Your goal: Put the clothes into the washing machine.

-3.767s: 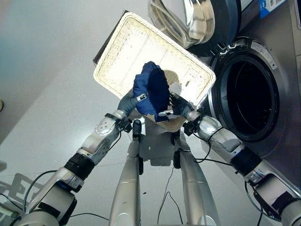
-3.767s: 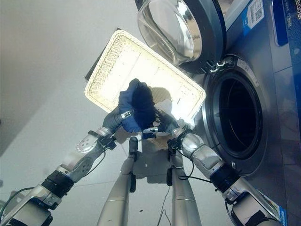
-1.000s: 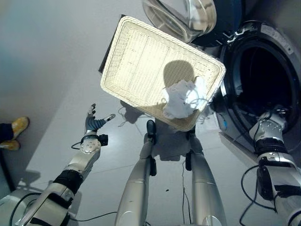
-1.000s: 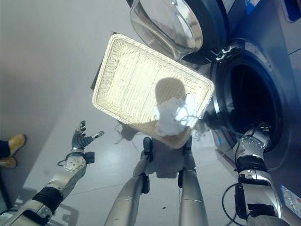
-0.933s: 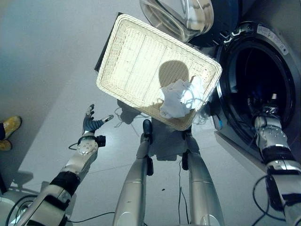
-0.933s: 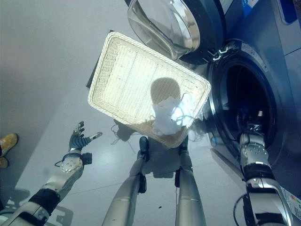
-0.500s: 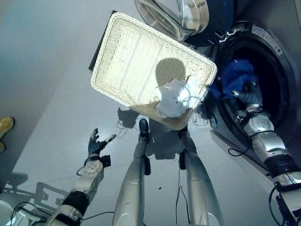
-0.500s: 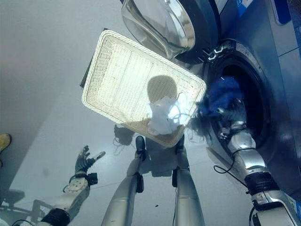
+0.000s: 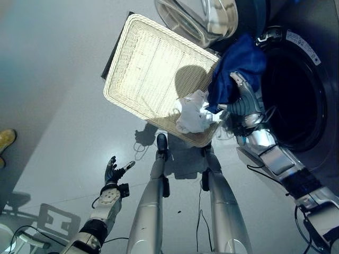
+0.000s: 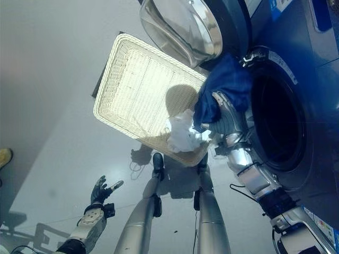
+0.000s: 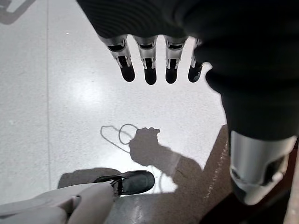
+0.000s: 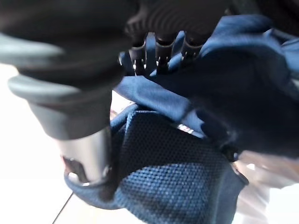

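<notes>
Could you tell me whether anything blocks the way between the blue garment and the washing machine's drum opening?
Nothing visible does. The right hand holds the blue garment up beside the drum opening, whose door is swung wide open. The opening looks dark and unobstructed.

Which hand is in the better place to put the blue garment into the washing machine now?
The right hand. It holds the blue garment just beside the open drum of the washing machine. The left hand is open, empty, low over the floor, far from the machine.
</notes>
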{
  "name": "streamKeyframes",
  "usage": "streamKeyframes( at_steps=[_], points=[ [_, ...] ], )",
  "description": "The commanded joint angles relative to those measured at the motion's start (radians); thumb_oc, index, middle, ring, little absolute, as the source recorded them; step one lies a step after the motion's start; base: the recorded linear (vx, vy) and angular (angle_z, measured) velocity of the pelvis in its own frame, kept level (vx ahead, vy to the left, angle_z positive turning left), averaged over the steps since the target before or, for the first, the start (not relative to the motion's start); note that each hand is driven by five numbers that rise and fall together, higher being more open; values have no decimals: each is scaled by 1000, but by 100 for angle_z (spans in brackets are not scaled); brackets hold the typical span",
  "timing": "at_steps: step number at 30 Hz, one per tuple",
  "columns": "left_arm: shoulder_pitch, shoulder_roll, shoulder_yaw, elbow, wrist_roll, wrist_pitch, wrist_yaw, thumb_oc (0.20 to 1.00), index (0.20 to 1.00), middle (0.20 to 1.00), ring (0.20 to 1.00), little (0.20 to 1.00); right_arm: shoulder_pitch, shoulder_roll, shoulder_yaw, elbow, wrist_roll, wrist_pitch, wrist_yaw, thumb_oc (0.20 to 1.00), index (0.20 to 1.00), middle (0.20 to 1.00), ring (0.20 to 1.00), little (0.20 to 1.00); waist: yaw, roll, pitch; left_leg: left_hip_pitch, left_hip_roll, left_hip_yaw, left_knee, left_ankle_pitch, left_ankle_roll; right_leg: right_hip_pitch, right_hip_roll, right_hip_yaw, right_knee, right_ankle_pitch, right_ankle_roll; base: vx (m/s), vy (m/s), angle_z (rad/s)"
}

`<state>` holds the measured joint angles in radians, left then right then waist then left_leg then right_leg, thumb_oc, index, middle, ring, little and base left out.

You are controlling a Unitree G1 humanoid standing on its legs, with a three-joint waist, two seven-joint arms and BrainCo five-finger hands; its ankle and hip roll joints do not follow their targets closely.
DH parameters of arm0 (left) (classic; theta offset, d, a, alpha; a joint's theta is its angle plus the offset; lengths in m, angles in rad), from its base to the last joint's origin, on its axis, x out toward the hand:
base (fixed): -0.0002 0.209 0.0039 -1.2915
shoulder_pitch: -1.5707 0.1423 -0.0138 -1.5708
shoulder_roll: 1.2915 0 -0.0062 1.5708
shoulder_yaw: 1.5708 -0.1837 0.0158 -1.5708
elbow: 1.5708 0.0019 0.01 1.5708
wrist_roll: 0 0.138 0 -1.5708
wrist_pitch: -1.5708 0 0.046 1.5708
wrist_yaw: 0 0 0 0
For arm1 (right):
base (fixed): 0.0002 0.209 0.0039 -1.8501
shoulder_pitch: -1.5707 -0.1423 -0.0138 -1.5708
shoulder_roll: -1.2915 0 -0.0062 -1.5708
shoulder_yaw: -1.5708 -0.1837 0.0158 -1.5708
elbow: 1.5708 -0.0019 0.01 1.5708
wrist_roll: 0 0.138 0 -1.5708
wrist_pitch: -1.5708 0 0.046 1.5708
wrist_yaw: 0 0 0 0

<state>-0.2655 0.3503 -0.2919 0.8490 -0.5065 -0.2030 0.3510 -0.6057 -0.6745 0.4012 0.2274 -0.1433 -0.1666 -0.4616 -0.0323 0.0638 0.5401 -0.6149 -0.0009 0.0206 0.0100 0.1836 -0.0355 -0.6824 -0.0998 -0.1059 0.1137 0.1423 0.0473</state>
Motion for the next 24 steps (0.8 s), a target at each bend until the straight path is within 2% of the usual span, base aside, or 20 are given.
streamKeyframes(
  at_steps=[1, 4, 6, 7, 11, 12, 14, 17, 18, 19, 20, 22, 23, 24],
  points=[
    [5, -1, 7, 31, -16, -3, 0, 1000, 1000, 1000, 1000, 1000, 10, -16, -7, -33, 102, -45, -15, 1000, 1000, 1000, 1000, 1000, 18, 30, -20, -4, -69, 48, 67, -77, -6, 14, 49, -49, 82, -108, 34, -2, 43, 12],
    [2, -1, 5, 36, -27, 4, 4, 1000, 1000, 1000, 1000, 1000, 23, 9, -27, -9, 219, -80, -11, 1000, 1000, 1000, 1000, 1000, 18, 31, -20, 0, -76, 47, 78, -85, -1, 18, 44, -46, 86, -108, 35, 3, 70, 11],
    [2, -2, 6, 38, -31, 3, 5, 1000, 1000, 1000, 1000, 1000, 28, 17, -34, -1, 244, -94, 4, 1000, 1000, 1000, 1000, 1000, 18, 30, -20, -1, -77, 46, 81, -86, 1, 16, 43, -45, 89, -108, 36, 3, 40, 11],
    [1, -2, 9, 37, -35, 6, 5, 1000, 1000, 1000, 1000, 1000, 35, 28, -38, 7, 240, -116, 33, 1000, 1000, 1000, 1000, 1000, 19, 29, -20, -4, -80, 43, 85, -88, 4, 13, 43, -43, 93, -107, 37, 4, 25, 7],
    [-2, 0, 11, 32, -35, 10, 8, 1000, 1000, 1000, 1000, 1000, 35, 29, -29, 11, 198, -111, 66, 1000, 1000, 1000, 1000, 1000, 20, 28, -20, -4, -83, 38, 86, -89, 7, 12, 44, -39, 94, -105, 38, 2, 6, 2],
    [-5, 9, 13, 17, -22, 14, 14, 1000, 1000, 1000, 1000, 1000, 23, 10, 6, 18, 171, -34, 118, 1000, 1000, 1000, 1000, 1000, 24, 25, -20, -7, -88, 27, 95, -91, 11, 8, 45, -32, 97, -103, 38, 0, 0, 0],
    [-6, 12, 15, 10, -21, 16, 15, 1000, 1000, 1000, 1000, 1000, 15, 0, 21, 26, 171, -17, 136, 1000, 1000, 1000, 1000, 1000, 26, 24, -20, -7, -90, 25, 98, -92, 13, 8, 45, -32, 99, -103, 37, 0, 0, 0],
    [-14, 22, 6, -17, -15, 22, 15, 1000, 1000, 1000, 1000, 1000, -23, -29, 82, 71, 68, 111, 150, 1000, 1000, 1000, 1000, 1000, 35, 22, -20, -13, -94, 18, 111, -95, 15, 5, 45, -38, 106, -105, 37, 15, -28, 5],
    [-13, 23, 5, -21, -16, 23, 16, 1000, 1000, 1000, 1000, 1000, -26, -31, 85, 74, 54, 127, 150, 1000, 1000, 1000, 1000, 1000, 36, 22, -20, -14, -94, 17, 111, -96, 16, 5, 45, -39, 106, -105, 38, 13, -27, 7],
    [-19, 30, -4, -31, -28, 24, 12, 1000, 1000, 1000, 1000, 1000, -56, -42, 116, 121, -35, 197, 151, 1000, 1000, 1000, 1000, 1000, 42, 23, -20, -18, -93, 19, 112, -94, 15, 1, 44, -45, 107, -103, 39, 3, -13, 7],
    [-20, 31, -5, -33, -30, 25, 11, 1000, 1000, 1000, 1000, 1000, -62, -46, 122, 130, -52, 209, 151, 1000, 1000, 1000, 1000, 1000, 43, 23, -20, -18, -93, 20, 111, -94, 15, 1, 44, -47, 107, -103, 39, 1, -16, 9],
    [-27, 34, -12, -41, -33, 27, 9, 1000, 1000, 1000, 1000, 1000, -99, -64, 155, 178, -126, 275, 162, 1000, 1000, 1000, 1000, 1000, 50, 25, -20, -18, -93, 21, 109, -94, 15, 2, 43, -52, 105, -102, 41, -6, -24, 5],
    [-34, 40, -19, -43, -35, 25, 5, 1000, 1000, 1000, 1000, 1000, -134, -74, 182, 224, -190, 332, 179, 1000, 1000, 1000, 1000, 1000, 55, 26, -20, -21, -92, 22, 111, -94, 15, -1, 41, -57, 106, -102, 42, -2, -59, 1],
    [-53, 50, -31, -41, -42, 25, -9, 1000, 1000, 1000, 1000, 1000, -200, -89, 236, 315, -265, 453, 239, 1000, 1000, 1000, 1000, 1000, 65, 31, -20, -25, -91, 23, 109, -92, 14, -4, 39, -63, 107, -102, 42, 4, -60, 1]
  ],
)
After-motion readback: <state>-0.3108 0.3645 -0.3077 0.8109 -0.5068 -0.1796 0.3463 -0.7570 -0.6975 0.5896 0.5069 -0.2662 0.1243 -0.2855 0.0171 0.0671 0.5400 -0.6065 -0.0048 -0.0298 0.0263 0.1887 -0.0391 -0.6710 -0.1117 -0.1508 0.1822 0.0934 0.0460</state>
